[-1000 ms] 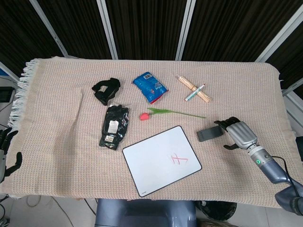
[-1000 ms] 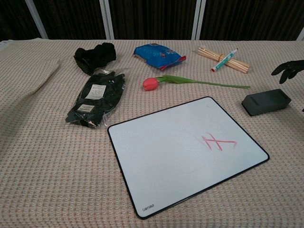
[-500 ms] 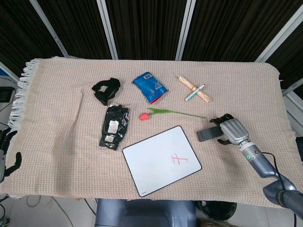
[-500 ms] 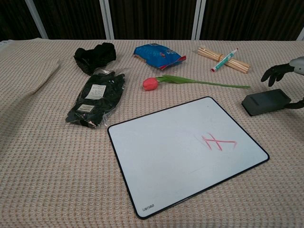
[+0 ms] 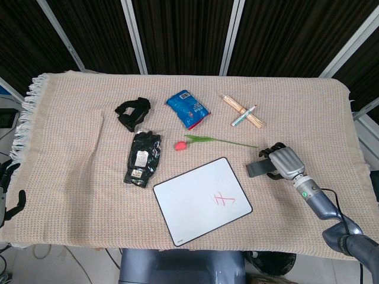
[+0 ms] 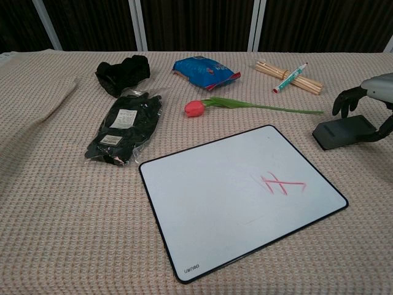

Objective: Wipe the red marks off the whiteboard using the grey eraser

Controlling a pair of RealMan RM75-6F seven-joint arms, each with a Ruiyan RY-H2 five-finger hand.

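The white whiteboard [image 5: 192, 207] [image 6: 215, 203] lies at the front middle of the cloth, with red marks [image 5: 224, 200] [image 6: 282, 183] on its right half. Just right of the board's far corner lies the dark grey eraser [image 5: 254, 170] [image 6: 341, 132]. My right hand [image 5: 285, 161] [image 6: 376, 89] hovers over the eraser's right end, fingers curled down on its far side and thumb on the near side. I cannot see a firm grip on it. My left hand [image 5: 7, 189] hangs off the table's left edge, fingers apart, holding nothing.
A red tulip [image 5: 180, 144] [image 6: 195, 108] with a long green stem lies just behind the board. A black packet [image 5: 142, 158], a black strap [image 5: 132, 112], a blue snack bag [image 5: 188, 109] and pencils with a marker [image 5: 243, 112] lie further back.
My right hand has moved left and forward over the eraser's right end, and its fingers now reach down around it. The eraser and board have not moved.
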